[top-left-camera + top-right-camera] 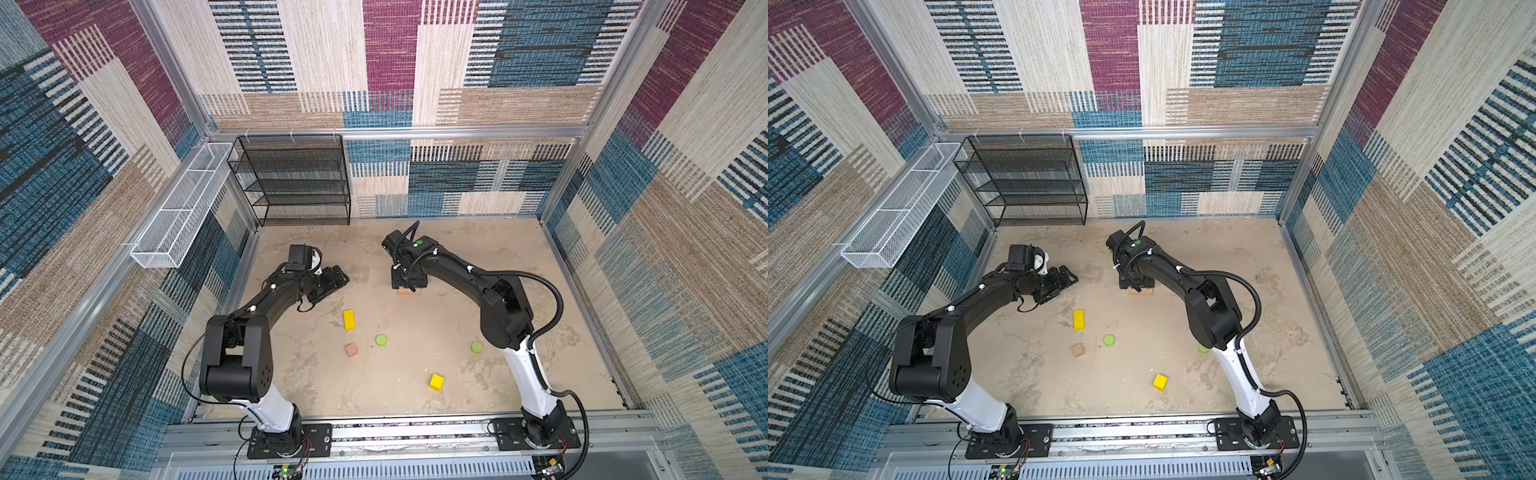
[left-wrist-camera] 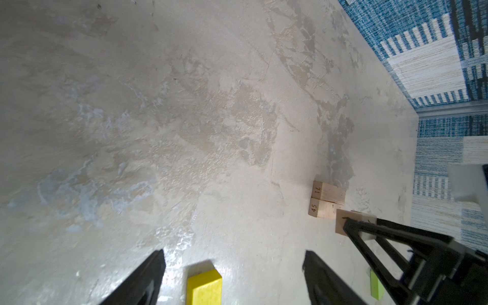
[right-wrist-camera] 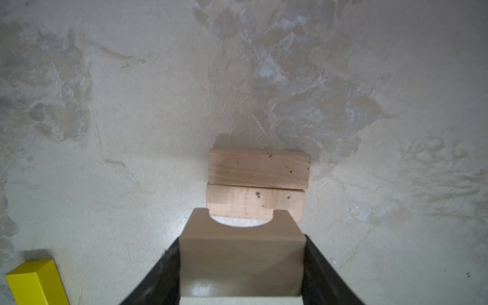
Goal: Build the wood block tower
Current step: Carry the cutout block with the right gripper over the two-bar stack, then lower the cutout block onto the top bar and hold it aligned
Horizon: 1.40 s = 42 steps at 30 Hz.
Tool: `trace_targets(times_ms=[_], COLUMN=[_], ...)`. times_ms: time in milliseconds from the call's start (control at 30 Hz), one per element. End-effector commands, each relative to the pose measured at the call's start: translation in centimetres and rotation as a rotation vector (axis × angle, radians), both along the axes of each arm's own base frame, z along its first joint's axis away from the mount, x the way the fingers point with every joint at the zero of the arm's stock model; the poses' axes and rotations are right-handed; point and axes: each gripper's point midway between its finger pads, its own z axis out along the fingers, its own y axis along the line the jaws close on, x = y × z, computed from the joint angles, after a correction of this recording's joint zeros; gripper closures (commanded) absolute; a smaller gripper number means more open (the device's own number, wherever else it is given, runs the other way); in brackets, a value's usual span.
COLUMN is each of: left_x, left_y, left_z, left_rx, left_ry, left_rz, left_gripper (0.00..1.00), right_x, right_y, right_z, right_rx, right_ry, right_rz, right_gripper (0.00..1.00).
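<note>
Two tan bars [image 3: 258,169] lie side by side on the table, also seen in both top views [image 1: 409,292] [image 1: 1141,291]. My right gripper [image 3: 241,253] is shut on a third tan bar [image 3: 241,237] with a half-round notch, held just above their near edge. My left gripper [image 2: 233,254] hangs open and empty over the table [image 1: 332,282], with the yellow bar [image 2: 204,287] below its jaws. The yellow bar [image 1: 349,320], tan cube [image 1: 351,350], yellow cube [image 1: 436,382] and two lime green discs [image 1: 381,340] [image 1: 477,347] lie loose.
A black mesh shelf [image 1: 297,178] stands at the back left, and a white wire basket [image 1: 183,208] hangs on the left wall. A small lime green piece [image 2: 376,287] shows behind the right gripper's fingers. Patterned walls close in the table on three sides.
</note>
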Motion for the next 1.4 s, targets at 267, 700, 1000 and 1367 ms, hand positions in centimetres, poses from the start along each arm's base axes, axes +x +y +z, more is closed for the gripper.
trace_targets(times_ms=[267,700,1000,1367], left_x=[0.1,0.1,0.2,0.2], left_y=[0.3,0.6,0.7,0.9], left_z=[0.7,0.3,0.2,0.2], left_rx=[-0.009,-0.012,-0.015,-0.016], left_ry=[-0.037,-0.029,-0.028,-0.026], left_rz=[-0.001,0.010,0.016,0.019], left_gripper=[0.13,0.14,0.14,0.14], right_x=[1.1,1.5,1.6,1.6], right_y=[0.2,-0.6,-0.9,-0.5], right_z=[-0.2,-0.4,-0.5,-0.7], right_rx=[-0.031,-0.043,-0.024,-0.001], right_ry=[-0.024,-0.026,-0.024,-0.018], right_rz=[0.005,-0.004,-0.008,0.001], right_gripper=[0.55,0.55,0.56,0.57])
